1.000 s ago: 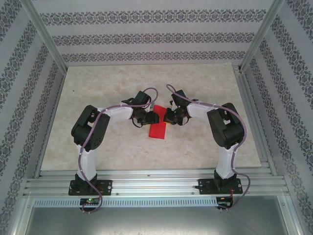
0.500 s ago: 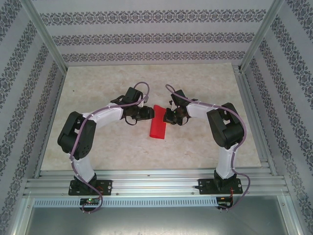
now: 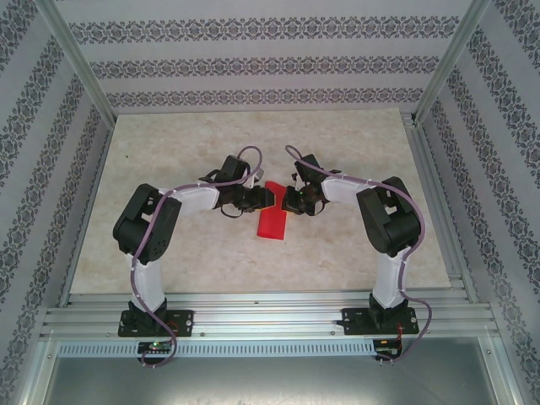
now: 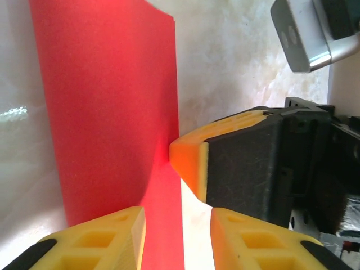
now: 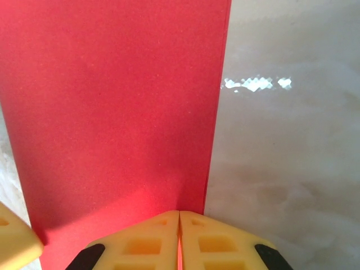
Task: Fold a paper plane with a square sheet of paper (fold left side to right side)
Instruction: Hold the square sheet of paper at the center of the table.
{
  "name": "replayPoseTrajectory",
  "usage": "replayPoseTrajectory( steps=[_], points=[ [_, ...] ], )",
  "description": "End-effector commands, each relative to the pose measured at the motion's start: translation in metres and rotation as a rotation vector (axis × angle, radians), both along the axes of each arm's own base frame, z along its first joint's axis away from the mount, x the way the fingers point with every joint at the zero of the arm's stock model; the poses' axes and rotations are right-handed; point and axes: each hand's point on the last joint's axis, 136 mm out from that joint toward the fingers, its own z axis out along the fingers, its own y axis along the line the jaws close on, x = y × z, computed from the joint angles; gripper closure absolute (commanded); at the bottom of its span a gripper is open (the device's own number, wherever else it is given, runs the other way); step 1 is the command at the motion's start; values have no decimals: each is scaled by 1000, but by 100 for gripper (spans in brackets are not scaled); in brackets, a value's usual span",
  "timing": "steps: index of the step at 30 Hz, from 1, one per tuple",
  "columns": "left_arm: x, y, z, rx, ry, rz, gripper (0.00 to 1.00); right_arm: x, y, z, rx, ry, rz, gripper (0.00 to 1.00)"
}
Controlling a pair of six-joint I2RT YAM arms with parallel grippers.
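The red paper (image 3: pixel 272 219) lies flat on the table as a long folded rectangle, not a dart. It spans the upper left of the left wrist view (image 4: pixel 107 112) and most of the right wrist view (image 5: pixel 112 101). My left gripper (image 3: pixel 262 199) (image 4: pixel 177 239) is at the paper's far end, open, its yellow fingers (image 4: pixel 95 239) straddling the paper's long edge. My right gripper (image 3: pixel 288 201) (image 5: pixel 179 228) is shut, tips pressed down on the paper just inside its right edge. The right gripper's orange fingertip (image 4: pixel 191 163) touches that same edge a little ahead of the left jaws.
The marbled tabletop (image 3: pixel 169 152) is bounded by aluminium rails (image 3: pixel 270 316) at the near edge and patterned walls on three sides. Both arms bend inward and nearly meet over the paper. A left fingertip (image 5: pixel 14 242) shows at the lower left of the right wrist view.
The left gripper pulled away to the left half a second ago, then came back to the paper's far end with its jaws narrower. The right arm and the paper stayed put.
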Motion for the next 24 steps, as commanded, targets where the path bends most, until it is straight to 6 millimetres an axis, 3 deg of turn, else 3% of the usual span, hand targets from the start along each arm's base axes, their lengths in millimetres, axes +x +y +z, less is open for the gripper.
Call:
replayPoseTrajectory(
  steps=[1,7,19,24],
  points=[
    [-4,2,-15,38,8,-16,63,-16,-14,-28,-106,66,13,91],
    [-7,14,-36,128,25,-7,64,-17,-14,-29,-114,69,15,91],
    [-12,25,-57,208,45,-10,66,-17,-15,-29,-125,71,25,91],
    [-21,31,-68,225,66,-24,66,-7,2,-6,-8,11,33,91]
  ],
)
